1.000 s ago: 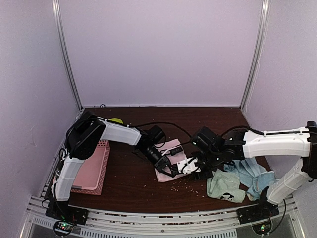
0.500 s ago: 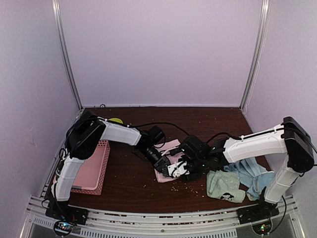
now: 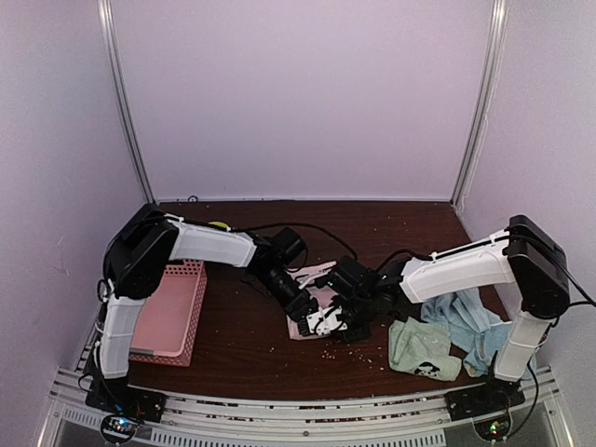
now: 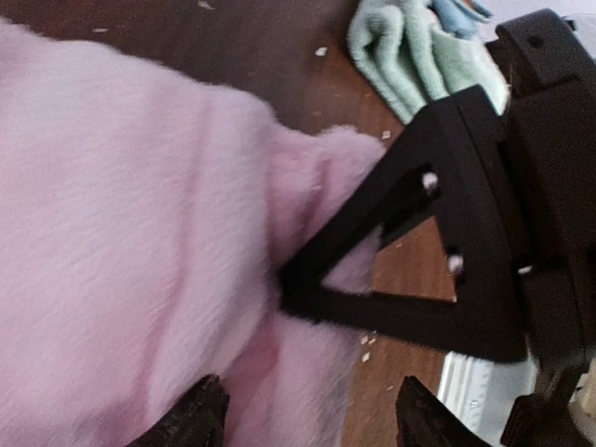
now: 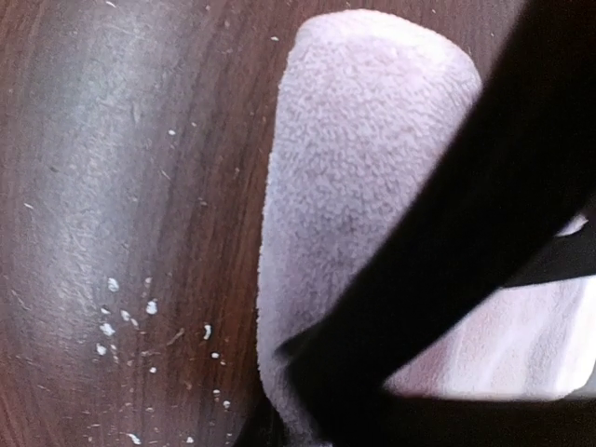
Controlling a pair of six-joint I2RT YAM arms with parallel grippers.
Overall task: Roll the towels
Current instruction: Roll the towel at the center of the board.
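At the middle of the worktop (image 3: 242, 345): right claw (image 3: 328, 320) has slid left onto the pink towel (image 3: 321, 296) and now meets the left claw (image 3: 300, 307).
Over the last second the right arm mostly came down, with a small shift left; the left arm barely shifted. Left wrist view: left claw's tips are spread apart with pink pile between them, no clear pinch. The right claw's black triangular finger (image 4: 419, 270) is dug in at the towel's edge. Right wrist view shows a rounded, doubled-over end of the towel behind that finger. The second finger is hidden, so I can't tell how wide the right claw is. Judgement: roll started, not finished, and both claws are now placed to turn it. The mint green towel and the light blue towels (image 3: 470, 326) lie unrolled at right.
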